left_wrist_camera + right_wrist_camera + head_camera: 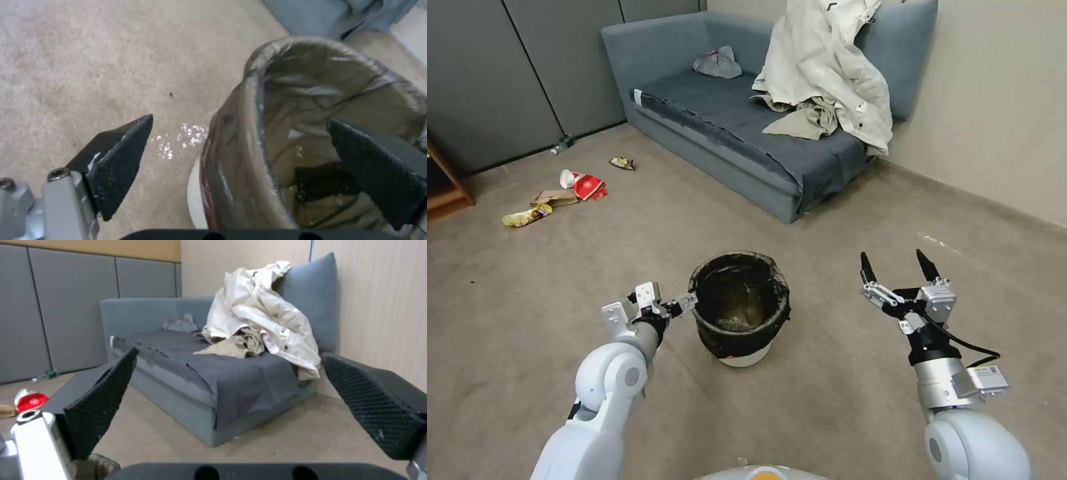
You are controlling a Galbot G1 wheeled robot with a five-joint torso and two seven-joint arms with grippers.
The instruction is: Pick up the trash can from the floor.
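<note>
Left hand (240,166) wide, straddling trash can (740,307) rim; right hand (896,267) wide, idle. Risk: slick bag liner slips, can tips.

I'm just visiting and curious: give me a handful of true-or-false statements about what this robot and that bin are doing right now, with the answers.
1. The trash can stands upright on the floor. True.
2. The left gripper straddles the can's rim, one finger inside, one outside. True.
3. The right gripper is clamped on the can. False: it is open, off to the can's side, touching nothing.
4. The can has no bag. False: a black bag lines it.
5. The sofa has a pale jacket on it. True.
</note>
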